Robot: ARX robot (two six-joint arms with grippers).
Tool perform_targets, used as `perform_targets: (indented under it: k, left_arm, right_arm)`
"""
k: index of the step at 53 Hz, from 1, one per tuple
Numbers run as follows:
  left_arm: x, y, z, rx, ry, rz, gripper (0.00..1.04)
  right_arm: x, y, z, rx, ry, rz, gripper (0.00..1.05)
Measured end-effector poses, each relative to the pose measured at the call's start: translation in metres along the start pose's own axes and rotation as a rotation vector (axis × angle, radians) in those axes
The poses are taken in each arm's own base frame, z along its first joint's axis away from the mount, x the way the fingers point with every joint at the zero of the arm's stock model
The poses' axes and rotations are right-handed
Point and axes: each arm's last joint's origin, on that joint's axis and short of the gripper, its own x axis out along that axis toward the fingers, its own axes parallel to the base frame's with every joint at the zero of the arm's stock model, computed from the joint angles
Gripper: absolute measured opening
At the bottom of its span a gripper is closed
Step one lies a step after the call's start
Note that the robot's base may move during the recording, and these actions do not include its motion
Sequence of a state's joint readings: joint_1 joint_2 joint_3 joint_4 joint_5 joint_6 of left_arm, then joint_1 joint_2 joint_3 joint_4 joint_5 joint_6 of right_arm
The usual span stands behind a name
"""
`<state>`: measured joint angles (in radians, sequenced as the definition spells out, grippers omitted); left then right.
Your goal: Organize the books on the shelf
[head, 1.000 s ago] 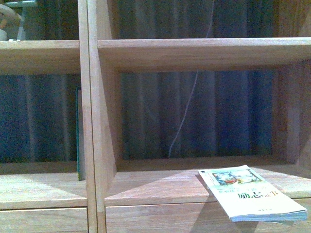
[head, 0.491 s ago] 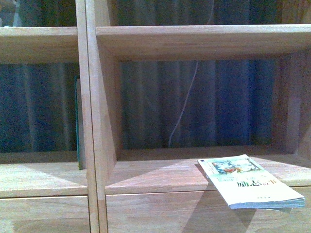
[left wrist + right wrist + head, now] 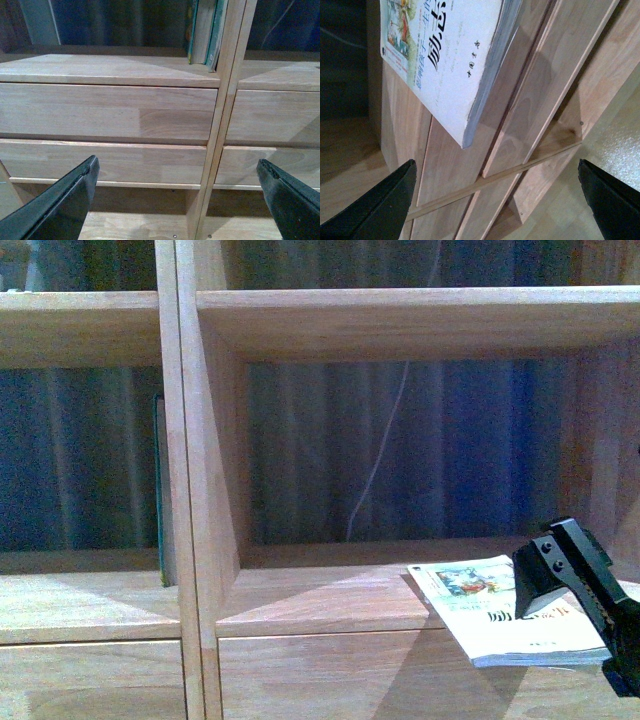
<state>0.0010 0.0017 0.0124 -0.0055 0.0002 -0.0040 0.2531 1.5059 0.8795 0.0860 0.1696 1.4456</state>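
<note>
1. While the paperback point(image 3: 470, 615) lay flat on the board of the shelf's point(image 3: 400, 325) right compartment, its near end overhung the board's front edge.
2. The right claw point(image 3: 496, 165) was spread wide and empty, just beside that overhanging end.
3. The left claw point(image 3: 176, 165) was likewise spread, gripping nothing, and faced the drawer band point(image 3: 110, 112).
4. The dark green book point(image 3: 158, 490) stood upright against the divider point(image 3: 205, 540), in the left compartment.

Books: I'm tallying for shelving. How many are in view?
2. The paperback lies flat in the right compartment, overhanging its front edge; the dark green book stands upright in the left compartment against the divider. More may be hidden.
</note>
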Motion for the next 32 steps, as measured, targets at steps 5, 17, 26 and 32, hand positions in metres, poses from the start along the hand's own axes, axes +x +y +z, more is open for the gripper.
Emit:
perform_targets:
  k: [5,17,26,32]
  left_arm:
    - [0.0,0.0,0.0,0.0,0.0,0.0,0.97]
    - [0.0,0.0,0.0,0.0,0.0,0.0,0.97]
    - [0.0,0.0,0.0,0.0,0.0,0.0,0.97]
    - [0.0,0.0,0.0,0.0,0.0,0.0,0.97]
  right_arm:
    - [0.01,0.007,0.0,0.031,0.01,-0.001,0.98]
    - [0.038,0.012,0.003,0.089,0.004,-0.047,0.98]
    - [0.058,0.012,0.007,0.126,-0.018,-0.089,0.98]
    - [0.069,0.014,0.01,0.146,-0.033,-0.102,0.98]
